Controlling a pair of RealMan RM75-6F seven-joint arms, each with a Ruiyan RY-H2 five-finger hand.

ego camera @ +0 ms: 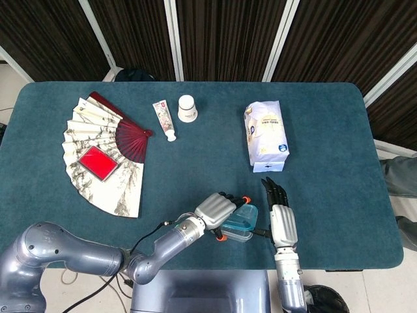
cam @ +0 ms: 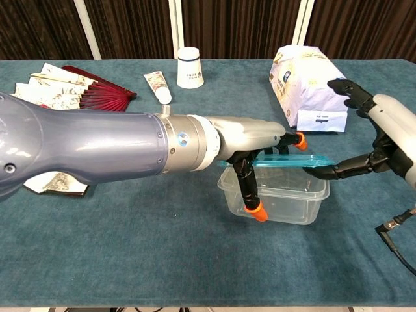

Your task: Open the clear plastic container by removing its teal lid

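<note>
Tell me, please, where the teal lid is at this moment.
In the chest view the teal lid is lifted just above the clear container, right of centre, between the left hand and the right hand.
</note>
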